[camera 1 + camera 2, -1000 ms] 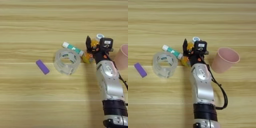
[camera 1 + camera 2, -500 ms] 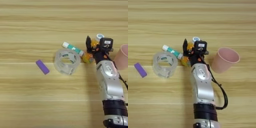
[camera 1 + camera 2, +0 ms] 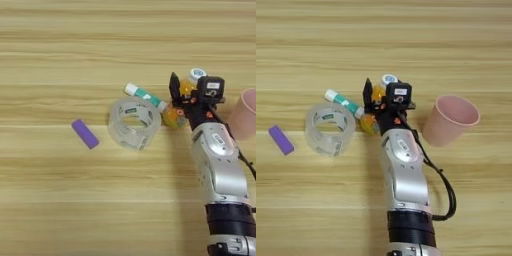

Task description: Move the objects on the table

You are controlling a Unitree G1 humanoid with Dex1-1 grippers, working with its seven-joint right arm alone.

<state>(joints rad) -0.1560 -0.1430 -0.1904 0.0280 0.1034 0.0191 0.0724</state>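
claw (image 3: 376, 95): closed around the orange juice bottle (image 3: 377, 92) | tape roll (image 3: 135, 122): on the table (image 3: 60, 200), left of the claw | purple block (image 3: 84, 133): further left, lying apart

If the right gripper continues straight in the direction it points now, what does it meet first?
The right gripper points up the picture, already at the orange juice bottle. Beyond it only bare table shows; depth is unclear.

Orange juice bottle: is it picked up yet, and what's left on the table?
Nothing looks finished. The right gripper is at the orange juice bottle, which looks caught between its fingers, though a firm grip isn't clear. The tape roll, purple block and a white-and-green tube lie on the table; the pink cup stands empty.
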